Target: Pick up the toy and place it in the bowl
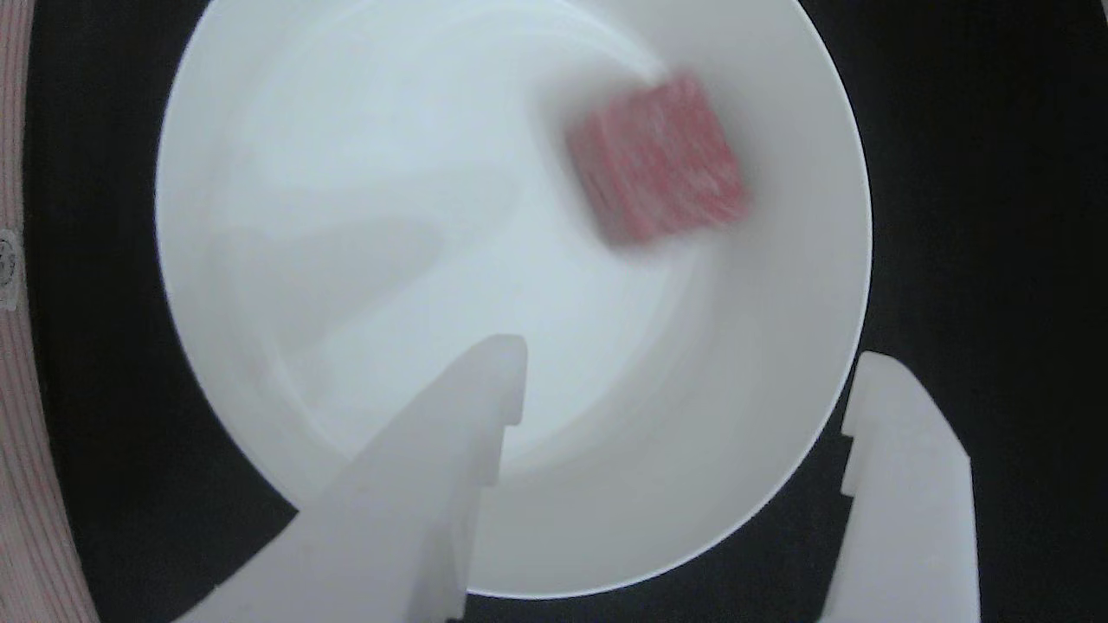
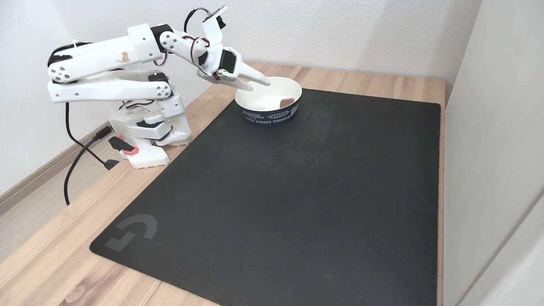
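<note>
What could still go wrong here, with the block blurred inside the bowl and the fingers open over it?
1. The small red-pink rectangular block is motion-blurred against the glossy white round bowl's sloped wall, so it may still slide or bounce.
2. The white two-finger gripper hangs open low over the rim; one finger sits at the edge, so a careless retreat could nudge the bowl across the black mat.

1. toy (image 1: 656, 160): small red-pink block, blurred in the other view, lying inside the bowl on the inner slope near the wall, touching nothing else.
2. bowl (image 2: 278, 116): round, white inside, dark blue lettered band outside, upright on black mat's far edge.
</note>
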Motion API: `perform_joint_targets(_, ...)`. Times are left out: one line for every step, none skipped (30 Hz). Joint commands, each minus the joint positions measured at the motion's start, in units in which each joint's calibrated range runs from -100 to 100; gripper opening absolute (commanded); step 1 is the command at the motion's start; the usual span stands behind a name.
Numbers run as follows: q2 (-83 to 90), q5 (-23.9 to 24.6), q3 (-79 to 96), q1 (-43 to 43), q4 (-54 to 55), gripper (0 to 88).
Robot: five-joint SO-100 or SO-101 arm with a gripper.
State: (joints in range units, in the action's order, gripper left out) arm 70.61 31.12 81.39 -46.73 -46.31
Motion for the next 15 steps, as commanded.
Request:
perform_joint_targets(0.8, -0.01, -0.23, 0.6, 0.92, 24.1)
perform_joint_targets(0.96, -0.01, -0.68, 1.69, 0.92, 24.1)
perform_joint_targets(1.46, -0.22, -0.86, 2.94, 1.01, 24.1)
perform_joint_targets(3.38, -0.27, -0.86, 5.12, 1.01, 23.2)
perform_joint_targets(4.8, -0.33, -0.77, 6.62, 1.01, 20.8)
perform_joint_targets(6.3, -0.33, -0.59, 8.21, 1.01, 17.4)
perform_joint_targets(7.8, -0.33, -0.41, 9.89, 1.01, 13.6)
perform_joint_targets(9.3, -0.33, -0.32, 11.64, 1.01, 9.2)
perform_joint_targets(12.22, -0.33, -0.23, 15.57, 1.01, 1.6)
perform_joint_targets(13.47, -0.33, -0.05, 17.16, 0.92, 1.9)
perform_joint_targets(14.8, -0.38, 0.13, 18.84, 0.92, 2.7)
perform_joint_targets(15.8, -0.38, 0.13, 20.26, 0.84, 2.5)
perform_joint_targets(16.8, -0.43, 0.22, 22.1, 0.84, 2.5)
perform_joint_targets(18.22, -0.43, 0.49, 25.7, 0.84, 2.4)
perform_joint_targets(18.8, -0.48, 0.77, 27.2, 0.84, 2.4)
